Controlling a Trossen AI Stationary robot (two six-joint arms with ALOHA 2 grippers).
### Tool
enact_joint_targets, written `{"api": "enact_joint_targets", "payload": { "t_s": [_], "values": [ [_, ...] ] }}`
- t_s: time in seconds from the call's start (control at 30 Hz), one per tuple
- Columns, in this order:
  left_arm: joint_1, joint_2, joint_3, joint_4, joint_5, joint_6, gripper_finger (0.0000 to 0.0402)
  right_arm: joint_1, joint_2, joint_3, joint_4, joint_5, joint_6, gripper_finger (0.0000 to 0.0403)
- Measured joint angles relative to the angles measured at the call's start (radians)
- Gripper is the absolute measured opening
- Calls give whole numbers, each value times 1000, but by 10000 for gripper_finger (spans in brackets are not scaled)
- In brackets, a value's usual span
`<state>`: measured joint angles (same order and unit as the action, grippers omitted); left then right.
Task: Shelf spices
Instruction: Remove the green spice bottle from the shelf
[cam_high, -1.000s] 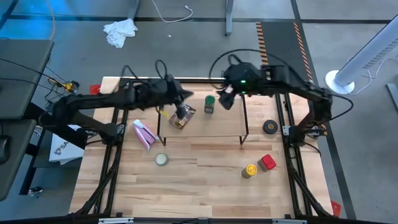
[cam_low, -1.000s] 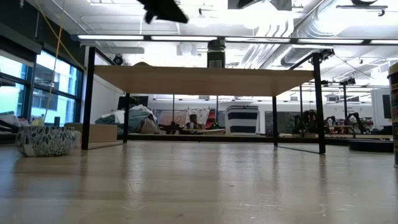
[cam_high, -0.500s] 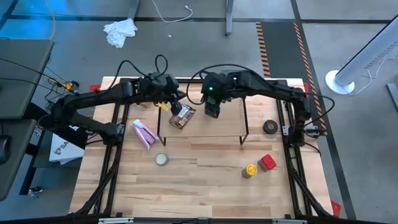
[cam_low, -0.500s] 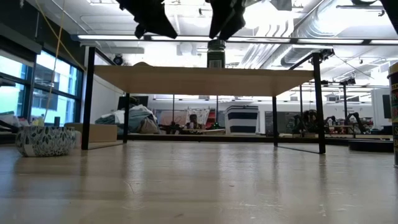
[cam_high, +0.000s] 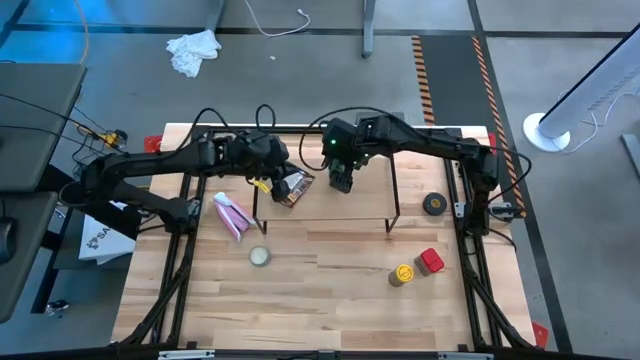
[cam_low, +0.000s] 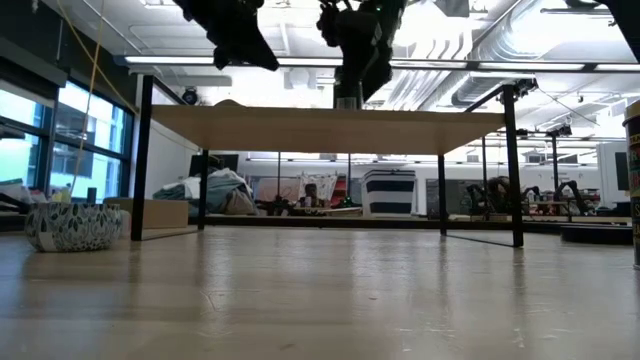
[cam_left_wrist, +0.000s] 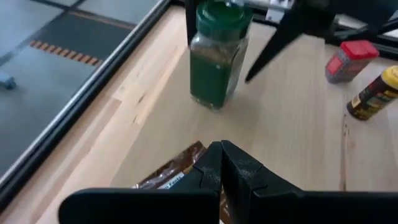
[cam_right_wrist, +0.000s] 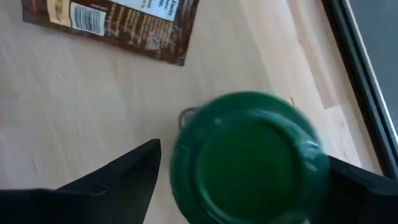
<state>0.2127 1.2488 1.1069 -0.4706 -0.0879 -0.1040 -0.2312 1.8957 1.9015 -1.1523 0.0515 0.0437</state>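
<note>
The shelf (cam_high: 345, 207) has a light wooden top board on thin black legs. On it the green-lidded jar (cam_left_wrist: 214, 68) stands upright and the flat brown packet (cam_high: 297, 189) lies flat. My right gripper (cam_high: 342, 177) is open above the jar, one finger on either side of its lid (cam_right_wrist: 249, 143). My left gripper (cam_left_wrist: 221, 149) is shut just over the packet's left end (cam_left_wrist: 165, 179). The yellow-lidded jar (cam_high: 402, 275) and the red container (cam_high: 431, 261) stand on the tabletop, right of the shelf and nearer than it. My left gripper's shut fingers come slanting down from the table's left, close above the brown packet's end (cam_left_wrist: 180, 171); whether they touch it I cannot tell. The packet lies flat on the shelf board.
A pink packet (cam_high: 232, 215) and a pale round tin (cam_high: 259, 256) lie on the tabletop left of and in front of the shelf. A black round object (cam_high: 433, 204) sits right of the shelf. The black table frame runs along both sides.
My right gripper has swung toward the table's left, from beside the green-lidded jar to over it, and has come down around its lid. My left gripper has drawn back toward the table's left, off the middle of the brown packet. The packet and the jar have stayed in place.
</note>
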Motion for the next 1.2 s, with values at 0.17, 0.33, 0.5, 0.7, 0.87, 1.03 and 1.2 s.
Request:
{"api": "enact_joint_targets", "payload": {
  "t_s": [0.17, 0.33, 0.5, 0.7, 0.87, 1.03, 1.2],
  "values": [
    [4, -33, 0, 2, -20, 26, 0, 3, -1, -39, 64, 25, 4, 319],
    [4, -73, 0, -2, -46, 51, 0, 3, -2, -46, 27, 77, 2, 227],
    [13, -167, 0, 54, -76, 80, 0, 8, -43, -7, -21, 78, 14, 181],
    [36, -323, 2, 246, -91, 89, 1, 73, -152, 132, -150, 41, 174, 181],
    [53, -388, 3, 300, -224, 119, 14, 249, -245, 175, -191, 33, 420, 181],
    [77, -379, 3, 225, -229, 106, 46, 505, -256, 129, -273, 114, 750, 181],
    [87, -326, 1, 156, -171, 61, 92, 727, -244, -25, -209, 115, 1105, 181]
  ]
}}
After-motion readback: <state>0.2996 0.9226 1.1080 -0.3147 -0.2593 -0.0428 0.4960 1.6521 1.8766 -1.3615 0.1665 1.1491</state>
